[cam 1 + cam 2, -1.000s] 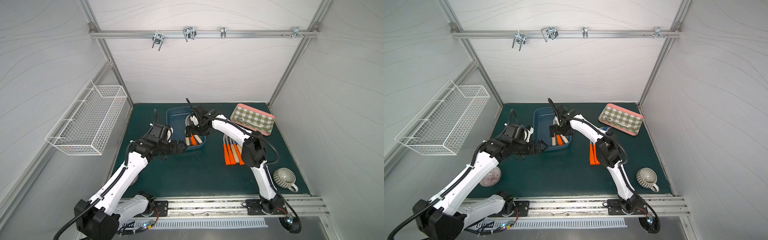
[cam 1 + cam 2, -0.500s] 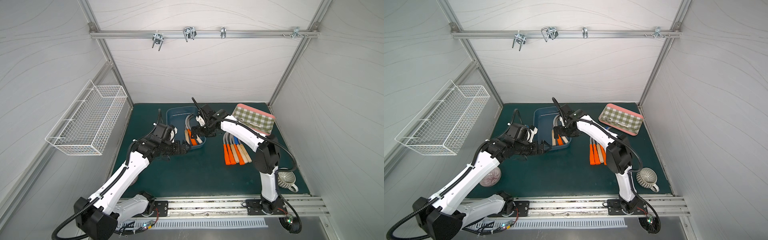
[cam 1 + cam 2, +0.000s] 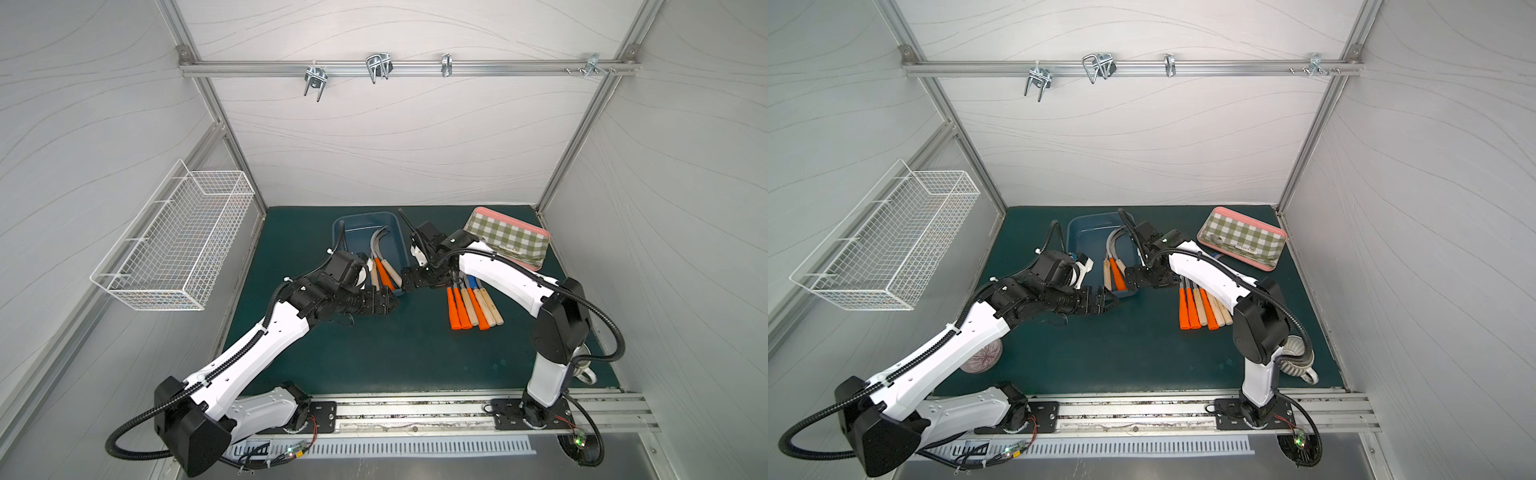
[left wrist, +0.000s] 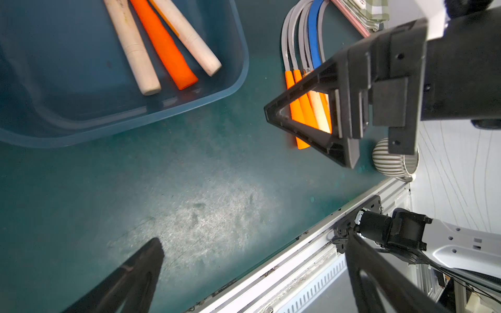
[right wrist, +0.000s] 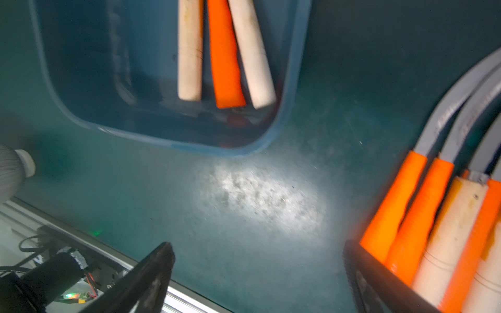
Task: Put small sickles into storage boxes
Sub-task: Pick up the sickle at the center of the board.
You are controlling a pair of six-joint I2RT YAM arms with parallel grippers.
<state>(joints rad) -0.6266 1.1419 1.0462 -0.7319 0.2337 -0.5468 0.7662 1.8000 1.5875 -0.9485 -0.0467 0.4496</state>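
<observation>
At 5 o'clock of tub [image 3: 361,217]: holding right gripper [image 3: 409,284] agape, empty, ready for loose sickles [image 3: 473,307] at 4; left gripper [image 3: 386,304] agape too.

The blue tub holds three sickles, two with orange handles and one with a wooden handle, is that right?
Not quite. The blue tub holds three sickles, but one has an orange handle and two have wooden handles, as the right wrist view shows.

Bright, even light
Pale glare patches on the surface [image 5: 257,189] in wrist views; right wrist view blurred.
</observation>
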